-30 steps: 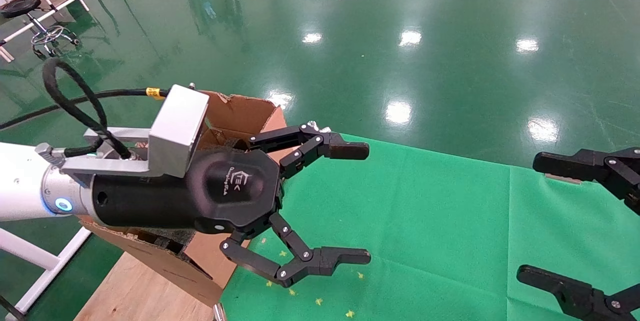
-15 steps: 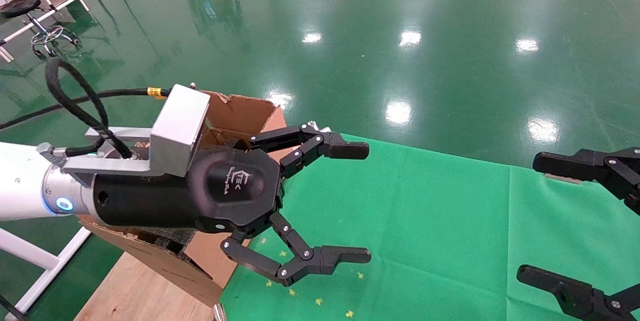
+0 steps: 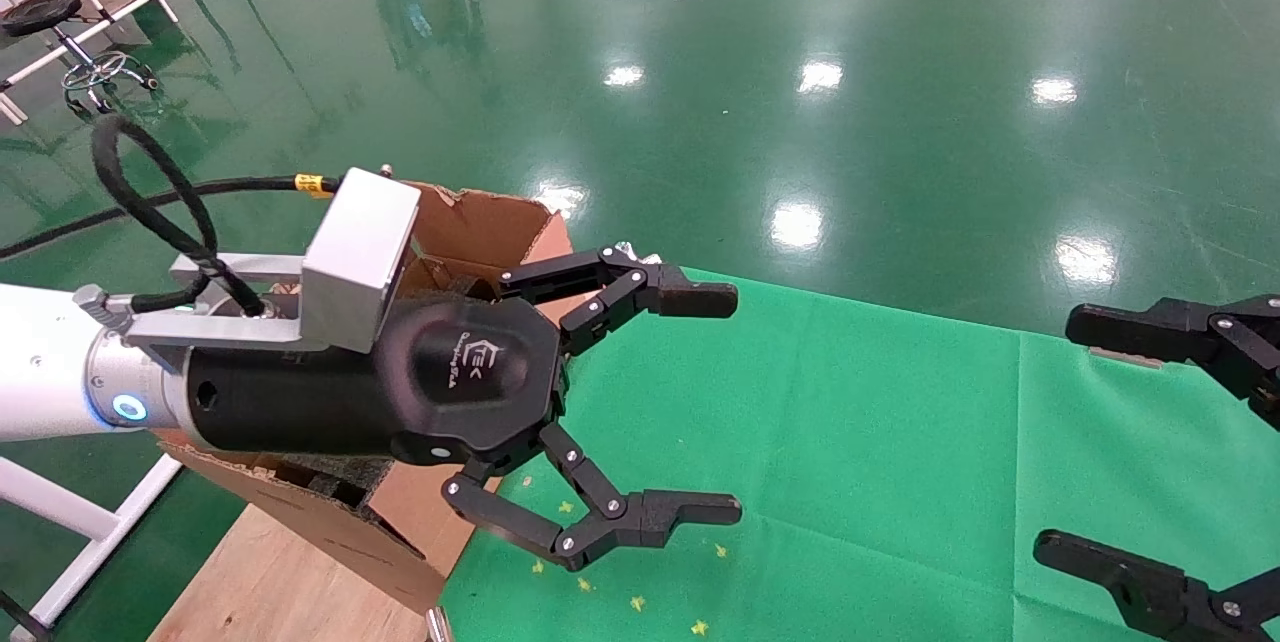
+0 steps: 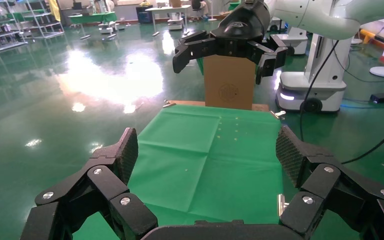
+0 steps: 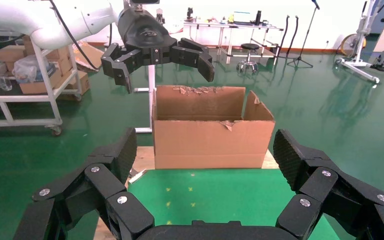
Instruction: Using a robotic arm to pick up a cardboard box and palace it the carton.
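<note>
My left gripper [image 3: 705,406] is open and empty, on its white arm, held above the green cloth [image 3: 850,422] just beside the large carton [image 3: 490,222]. The carton stands open at the table's left end and also shows in the right wrist view [image 5: 212,137]. My right gripper [image 3: 1070,437] is open and empty at the right edge. In the left wrist view a brown cardboard box [image 4: 228,87] with a round mark on its face stands upright at the cloth's far end, behind the right gripper [image 4: 220,62]. That box is out of the head view.
The cloth covers a wooden table [image 3: 260,582] with metal clips at its edges. Shiny green floor lies all around. A stool and stands [image 3: 60,22] are at the back left. A cart with boxes [image 5: 20,65] stands behind the carton.
</note>
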Available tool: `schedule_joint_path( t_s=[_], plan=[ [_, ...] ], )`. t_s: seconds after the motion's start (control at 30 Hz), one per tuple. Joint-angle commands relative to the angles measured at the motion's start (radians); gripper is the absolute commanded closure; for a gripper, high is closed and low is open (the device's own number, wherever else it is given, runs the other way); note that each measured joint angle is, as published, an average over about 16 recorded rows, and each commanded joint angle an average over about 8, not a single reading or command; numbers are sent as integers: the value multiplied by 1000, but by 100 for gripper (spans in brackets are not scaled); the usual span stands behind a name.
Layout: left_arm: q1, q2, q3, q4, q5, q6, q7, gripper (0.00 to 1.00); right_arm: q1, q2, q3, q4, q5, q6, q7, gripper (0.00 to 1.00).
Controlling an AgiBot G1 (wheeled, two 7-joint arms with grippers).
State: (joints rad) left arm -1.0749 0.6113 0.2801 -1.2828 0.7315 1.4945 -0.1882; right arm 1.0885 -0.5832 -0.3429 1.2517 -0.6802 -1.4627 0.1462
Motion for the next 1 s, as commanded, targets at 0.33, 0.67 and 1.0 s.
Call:
schedule_joint_path(
  t_s=[0.33,0.67,1.0],
  plan=[
    [0,0,0,0,1,0,0,0,0,0,0,0,0,0,0,0],
    [0,0,0,0,1,0,0,0,0,0,0,0,0,0,0,0],
    [0,0,0,0,1,0,0,0,0,0,0,0,0,0,0,0]
  ],
)
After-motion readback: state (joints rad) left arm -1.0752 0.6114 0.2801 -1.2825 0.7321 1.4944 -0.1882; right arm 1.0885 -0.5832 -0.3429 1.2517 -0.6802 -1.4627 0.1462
